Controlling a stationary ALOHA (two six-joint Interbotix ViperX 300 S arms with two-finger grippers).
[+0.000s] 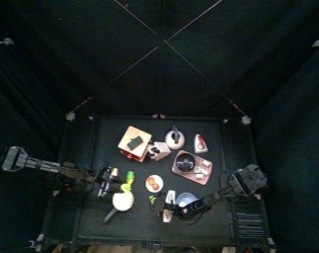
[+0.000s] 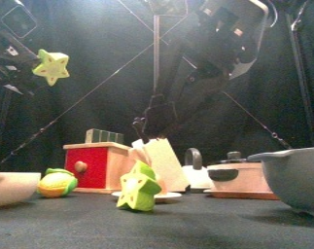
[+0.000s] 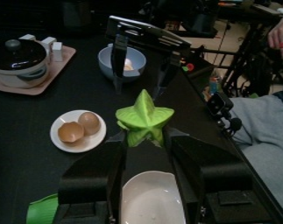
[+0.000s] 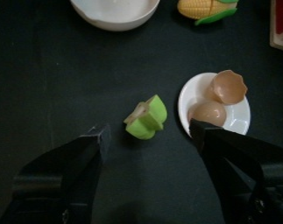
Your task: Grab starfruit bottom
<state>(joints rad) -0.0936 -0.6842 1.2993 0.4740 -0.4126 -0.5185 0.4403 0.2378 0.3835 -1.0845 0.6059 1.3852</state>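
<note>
The starfruit bottom (image 4: 147, 118), a green-yellow cut piece, lies on the black table just beside a white plate (image 4: 229, 122); the front view shows the starfruit bottom (image 2: 138, 188) standing low in the middle. My right gripper (image 4: 150, 156) hangs above it, open, with a jaw on either side and nothing between them. The star-shaped starfruit top (image 3: 144, 118) sits between the jaws of my left gripper (image 3: 144, 149), which is shut on it. In the front view this starfruit top (image 2: 51, 66) is raised high at the left.
The plate holds two brown eggshell halves (image 4: 223, 87). Close by are a white bowl (image 4: 114, 10), a corn cob (image 2: 55, 182), a red wooden block (image 2: 97, 165), a white kettle (image 2: 195, 170), a pot on a tray (image 3: 21, 57) and a grey bowl (image 2: 296, 180). A person's leg (image 3: 266, 122) shows beyond the table.
</note>
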